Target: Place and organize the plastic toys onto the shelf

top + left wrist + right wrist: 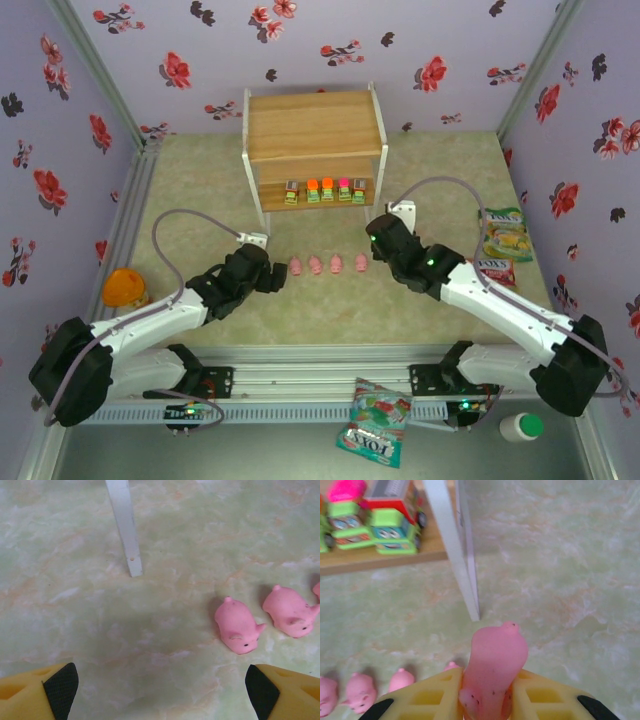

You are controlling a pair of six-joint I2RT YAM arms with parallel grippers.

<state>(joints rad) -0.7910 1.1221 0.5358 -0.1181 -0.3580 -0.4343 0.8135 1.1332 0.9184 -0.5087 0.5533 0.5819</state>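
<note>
Pink pig (495,665) pinched in right jaws — arm (500,300) angled toward shelf (315,125); left jaws spread, arm (150,325) low.

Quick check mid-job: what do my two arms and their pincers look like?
Left arm and right arm: white links, black joints, each trailing a greyish-lilac cable. Small green lights on the right arm. Left pincer and right pincer: yellow fingers with black pads.

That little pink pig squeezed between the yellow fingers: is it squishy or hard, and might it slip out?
Probably squishy: the pink pig looks pinched tall and narrow between the right fingers, unlike the rounder pig lying free. Likely very light, being tiny beside the shelf leg. Gripped deep between them, it seems unlikely to slip.
</note>
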